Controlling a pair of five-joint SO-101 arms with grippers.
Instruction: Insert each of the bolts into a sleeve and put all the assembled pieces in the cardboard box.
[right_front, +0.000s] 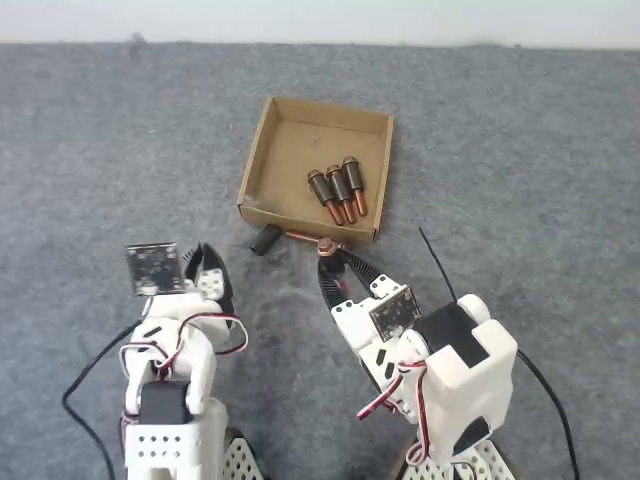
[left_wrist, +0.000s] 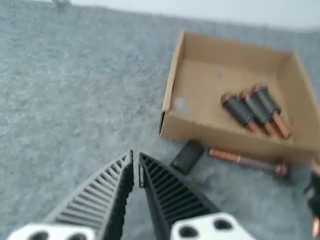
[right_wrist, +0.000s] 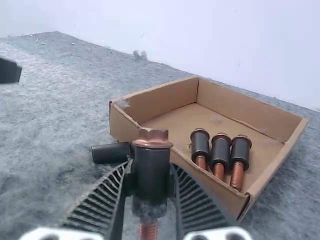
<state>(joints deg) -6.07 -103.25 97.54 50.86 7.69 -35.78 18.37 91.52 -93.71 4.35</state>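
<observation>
Cardboard box (right_front: 298, 145) sits toward 12 o'clock on the grey table (right_front: 520, 150). Three assembled pieces (right_front: 340, 192) lie side by side on its floor, long axes running about 11 to 5 o'clock. Their black sleeve ends point to 11 and their copper threaded ends to 5, close to the near wall.

Outside the box, a loose sleeve (right_front: 265, 240) lies on its side just off the near-left corner, its axis running about 2 to 8 o'clock. A loose bolt (left_wrist: 247, 161) lies flat on the table along the box's near wall. Its axis runs close to 9 to 3 o'clock, with the threaded tip toward the loose sleeve and the head toward 3.

The right arm comes up from 5 o'clock and leans toward 11, ending just short of the box's near wall. The right gripper (right_wrist: 150, 182) is clamped on a bolt-and-sleeve piece (right_wrist: 151, 167), a finger on each side of the black sleeve. That piece stands upright between the fingers, with the copper head up and the thread down toward the table.

The left arm rises from 7 o'clock and points to about 12. The left gripper (left_wrist: 135, 165) hangs over bare carpet at 8 o'clock of the loose sleeve, its fingers drawn almost together with nothing between them.
</observation>
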